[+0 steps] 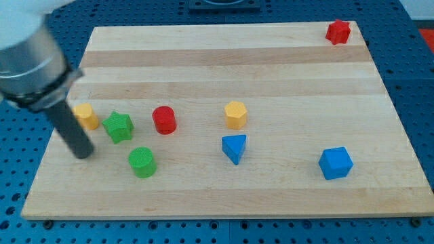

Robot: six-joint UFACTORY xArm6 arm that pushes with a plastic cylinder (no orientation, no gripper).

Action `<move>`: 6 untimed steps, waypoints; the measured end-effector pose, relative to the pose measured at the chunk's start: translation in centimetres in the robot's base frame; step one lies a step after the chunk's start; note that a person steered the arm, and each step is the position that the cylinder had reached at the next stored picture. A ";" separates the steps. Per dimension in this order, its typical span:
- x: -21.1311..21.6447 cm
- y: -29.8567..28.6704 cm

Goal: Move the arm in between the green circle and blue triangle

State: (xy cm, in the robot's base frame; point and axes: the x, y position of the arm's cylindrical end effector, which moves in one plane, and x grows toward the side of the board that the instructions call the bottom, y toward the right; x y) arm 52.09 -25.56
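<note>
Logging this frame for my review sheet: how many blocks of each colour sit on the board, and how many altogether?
Red: 2, circle and star
Yellow: 2, one by the rod, one hexagon
Green: 2, star and circle
Blue: 2, triangle and cube
Total: 8
My tip is left of the green circle.

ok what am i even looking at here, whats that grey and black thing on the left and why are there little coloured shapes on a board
That is a robot arm seen by one camera looking down at a slant. It has no hand, only a dark rod; my tip pushes blocks and holds nothing. On the wooden board lie a green circle, blue triangle, green star, red cylinder, two yellow blocks, a blue cube and a red block. The tip sits to the view's left of the green circle.
</note>
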 end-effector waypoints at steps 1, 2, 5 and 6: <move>-0.1 -3.7; -0.1 -3.9; -4.5 0.6; -8.4 0.5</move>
State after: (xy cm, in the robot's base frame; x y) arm 43.69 -25.04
